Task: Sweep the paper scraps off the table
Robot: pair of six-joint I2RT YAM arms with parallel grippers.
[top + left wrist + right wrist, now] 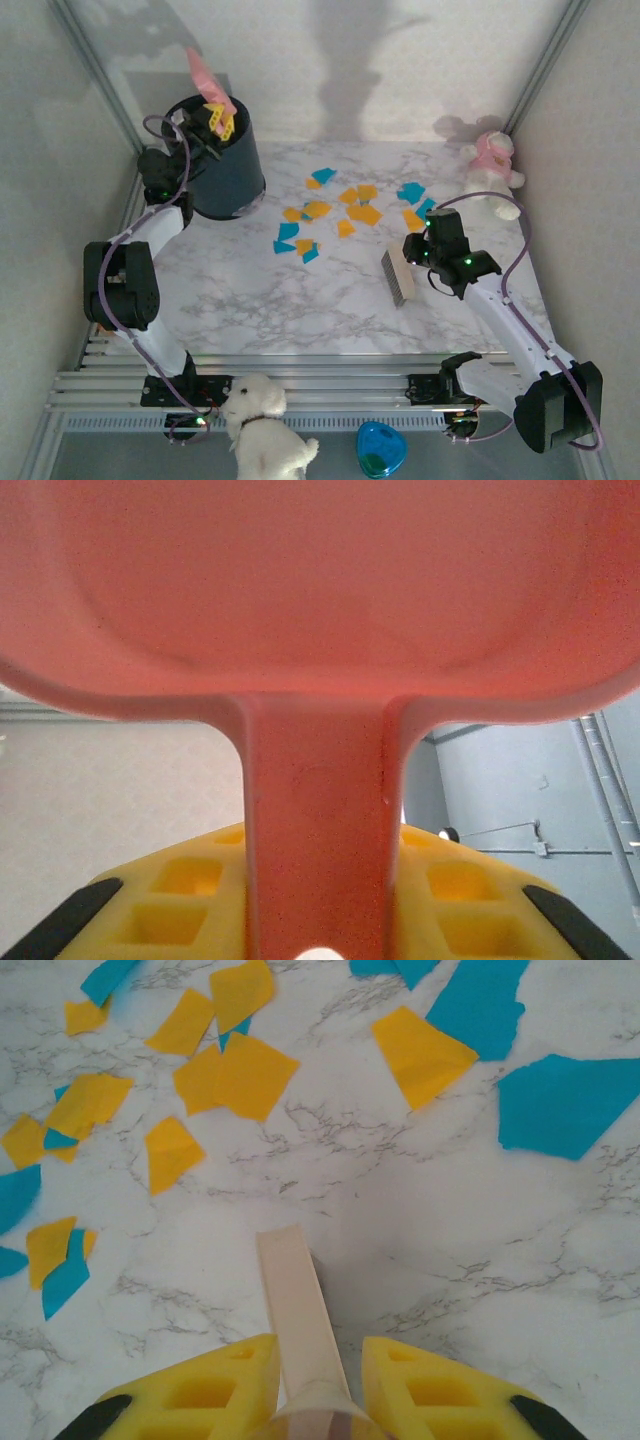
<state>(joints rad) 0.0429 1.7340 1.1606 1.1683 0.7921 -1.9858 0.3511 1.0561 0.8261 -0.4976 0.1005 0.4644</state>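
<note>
Orange-yellow and teal paper scraps (330,212) lie scattered over the middle and back of the marble table (300,310). In the right wrist view they spread ahead of the fingers, among them an orange scrap (248,1075) and a teal scrap (570,1105). My right gripper (416,250) (315,1370) is shut on a pale brush (398,276) (293,1295), which is held above the table just in front of the right-hand scraps. My left gripper (218,118) (318,880) is shut on the handle of the pink dustpan (203,72) (320,600), held tilted over the dark bin (225,165).
The dark bin stands at the table's back left corner. A pink plush toy (492,160) sits at the back right. A white plush dog (262,430) and a blue object (380,448) lie below the metal rail (320,385) at the near edge.
</note>
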